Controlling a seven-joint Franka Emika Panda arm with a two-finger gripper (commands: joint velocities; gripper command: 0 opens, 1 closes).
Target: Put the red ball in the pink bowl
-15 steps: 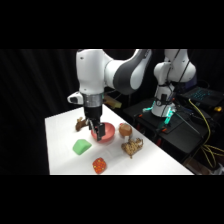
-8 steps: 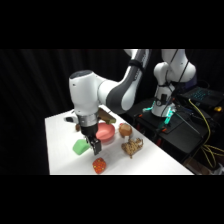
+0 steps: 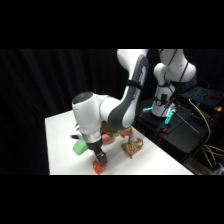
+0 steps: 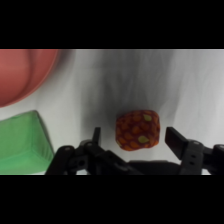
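Observation:
The red ball (image 4: pixel 138 130), orange-red with lighter speckles, lies on the white table near its front edge. It also shows as the small red ball (image 3: pixel 98 169) in the side view. My gripper (image 4: pixel 135 133) is open and low over it, one finger on each side, neither visibly touching. In the side view the gripper (image 3: pixel 100 161) hangs just above the ball. The pink bowl (image 4: pixel 22 72) sits at the wrist view's upper left, cut by the edge. From the side, only a sliver of the pink bowl (image 3: pixel 106 138) peeks out behind the arm.
A green rounded block (image 4: pixel 22 142) lies close to the left of the ball, also seen as the green block (image 3: pixel 79 146) from the side. A spotted toy animal and a brown item (image 3: pixel 125 132) stand to the right. The table's front edge (image 3: pixel 120 173) is just below the ball.
The arm has swung from over the pink bowl towards the table's front and come down, so the gripper now straddles the red ball.

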